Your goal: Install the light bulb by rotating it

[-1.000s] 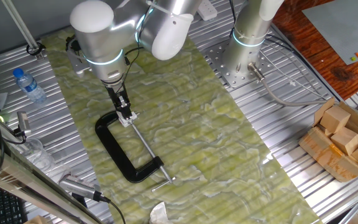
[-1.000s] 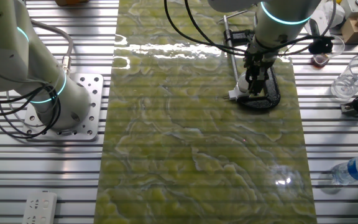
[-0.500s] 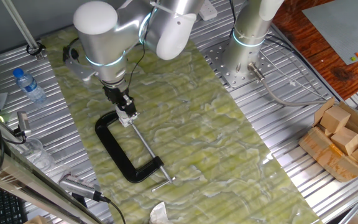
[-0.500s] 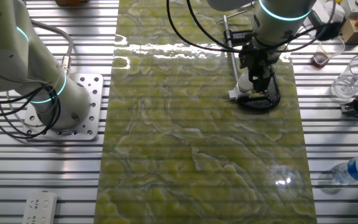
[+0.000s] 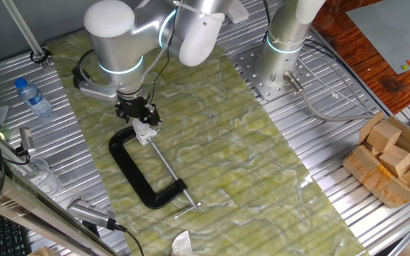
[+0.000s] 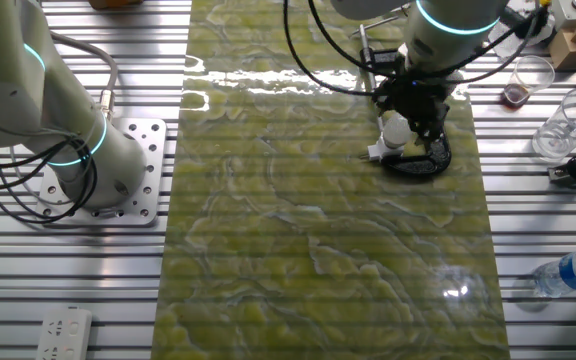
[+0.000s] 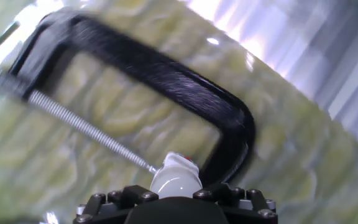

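Hanging straight down from the arm, the end effector sits over the light bulb, which stands at the upper end of a black C-clamp lying flat on the table. In the hand view the bulb shows as a white globe right against the black body of the end effector, at the 6 o'clock edge of the frame; the fingertips themselves are hidden, so I cannot tell whether they pinch the bulb or stand apart from it. The picture is smeared with motion blur.

From the bulb, the clamp's threaded screw runs away toward 10 o'clock in the hand view, and the black frame arcs above it and curls down to 3 o'clock of the bulb. In the other fixed view the bulb sits just at 7 o'clock of the end effector, with the clamp's curved end below it.

A green marbled mat lies under the clamp. A water bottle lies well apart at 10 o'clock in one fixed view, and a box of wooden blocks stands at 3 o'clock.
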Controlling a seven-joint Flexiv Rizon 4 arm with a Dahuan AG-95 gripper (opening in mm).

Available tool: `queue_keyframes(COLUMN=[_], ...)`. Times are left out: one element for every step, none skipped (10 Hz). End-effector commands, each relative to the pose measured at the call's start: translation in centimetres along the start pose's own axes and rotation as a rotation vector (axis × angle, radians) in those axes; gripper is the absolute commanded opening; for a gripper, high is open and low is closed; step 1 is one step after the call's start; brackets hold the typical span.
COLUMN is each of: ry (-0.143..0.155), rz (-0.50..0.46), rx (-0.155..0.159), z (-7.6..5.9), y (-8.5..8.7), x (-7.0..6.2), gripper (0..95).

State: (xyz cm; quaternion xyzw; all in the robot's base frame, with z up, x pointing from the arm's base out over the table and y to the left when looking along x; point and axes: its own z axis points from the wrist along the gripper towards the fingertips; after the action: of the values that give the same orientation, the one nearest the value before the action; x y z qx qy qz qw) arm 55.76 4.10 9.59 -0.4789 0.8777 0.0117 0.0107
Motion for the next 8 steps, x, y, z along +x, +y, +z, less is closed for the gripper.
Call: queue_keyframes(ry=[-0.018, -0.017, -0.016, -0.014, -0.006, -0.006, -0.008, -0.008], rz=[-0.504, -0.549, -0.572, -0.606, -0.643, -0.675, -0.699, -0.711], rx=[-0.027, -0.029, -0.028, -0.025, -0.019, -0.018, -0.019, -0.017], z=[-0.2, -0.2, -0.2, -0.19, -0.15, -0.15, -0.15, -0.14], y=[-0.06, -0.06, -0.06, -0.06, -0.06, -0.06, -0.06, -0.05], x=[0.07, 0.08, 0.08, 0.08, 0.09, 0.09, 0.09, 0.09], gripper=[76.0, 76.0, 76.0, 76.0, 76.0, 76.0, 76.0, 76.0])
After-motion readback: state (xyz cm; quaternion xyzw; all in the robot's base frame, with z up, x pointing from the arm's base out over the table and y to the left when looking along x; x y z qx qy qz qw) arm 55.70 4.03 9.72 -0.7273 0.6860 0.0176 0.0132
